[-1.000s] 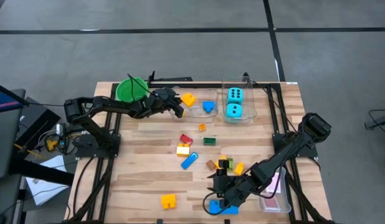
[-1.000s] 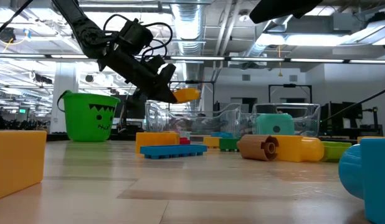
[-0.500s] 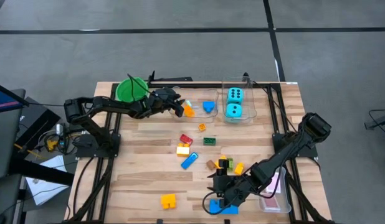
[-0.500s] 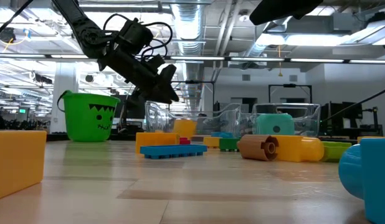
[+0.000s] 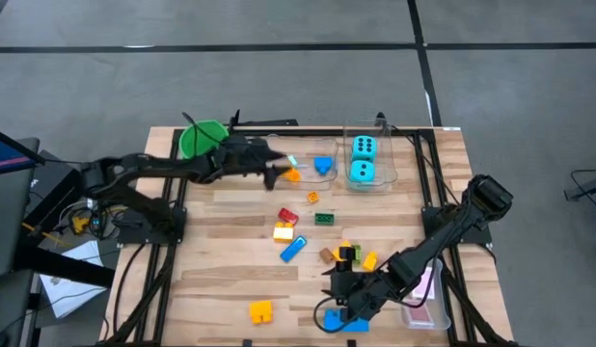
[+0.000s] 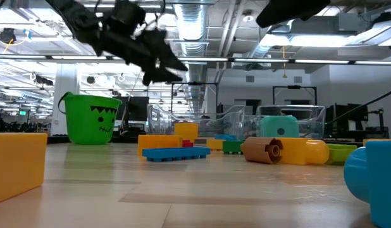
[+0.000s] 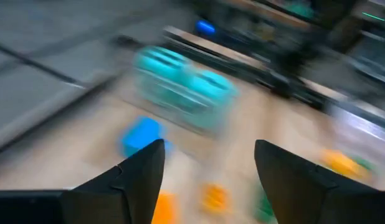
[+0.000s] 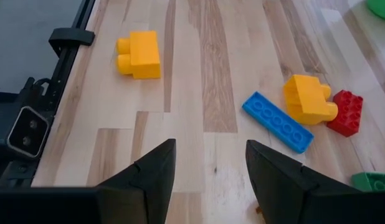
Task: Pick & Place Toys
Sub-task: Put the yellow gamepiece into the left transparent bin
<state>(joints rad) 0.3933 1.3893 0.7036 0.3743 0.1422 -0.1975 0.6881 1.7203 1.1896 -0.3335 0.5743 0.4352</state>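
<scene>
1. Two arms show from above: we see the left end effector (image 5: 276, 172) by the clear tubs (image 5: 375, 178) at the desk's (image 5: 221, 222) far side, an orange block (image 5: 292, 174) beside it, two cyan dice (image 5: 363, 159) in one tub. The right end effector (image 5: 338, 289) sits near the front edge.
2. At desk level, we see the left end effector (image 6: 173, 63) raised, holding nothing, right of the green bucket (image 6: 91, 118).
3. In the left wrist view, its fingers (image 7: 142, 174) stand apart over blurred dice (image 7: 183, 90).
4. In the right wrist view, its fingers (image 8: 149, 171) are spread above bare wood, a yellow block (image 8: 138, 55) and long blue block (image 8: 278, 121) beyond.
</scene>
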